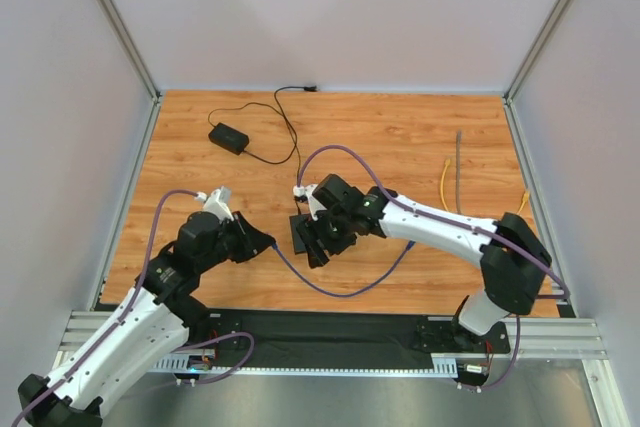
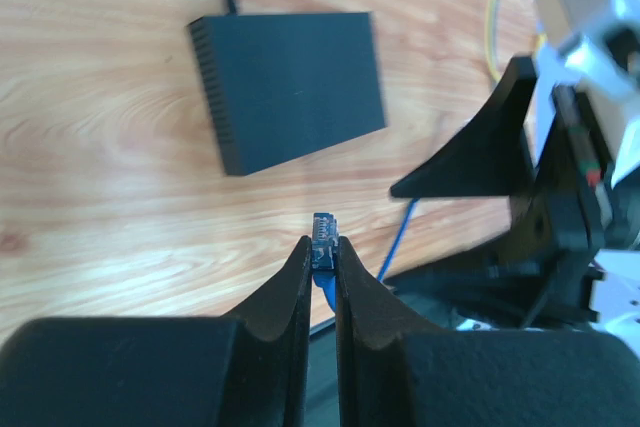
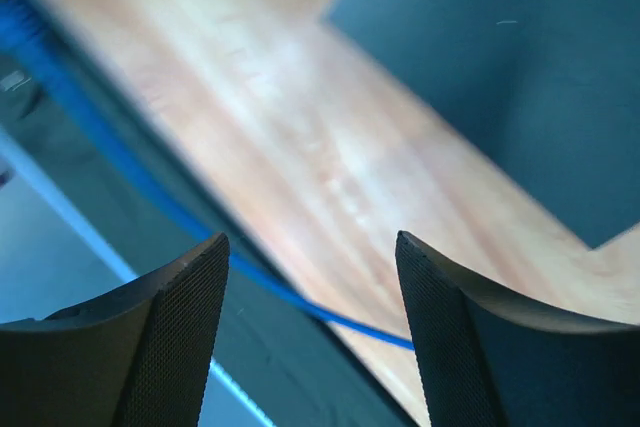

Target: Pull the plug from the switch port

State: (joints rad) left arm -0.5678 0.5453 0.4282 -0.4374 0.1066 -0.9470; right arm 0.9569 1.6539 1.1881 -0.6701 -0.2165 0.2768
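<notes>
The switch is a flat matte-black box lying on the wooden table; in the top view the right gripper mostly covers it. My left gripper is shut on the blue plug, which sticks out past the fingertips, a short gap away from the switch's near edge. Its blue cable loops along the table. In the top view the left gripper sits just left of the switch. My right gripper is open and empty, hovering over the switch's edge and the blue cable.
A small black power-adapter brick with its thin black cord lies at the back left. A yellow cable and a grey rod lie at the right. White walls and metal posts enclose the table.
</notes>
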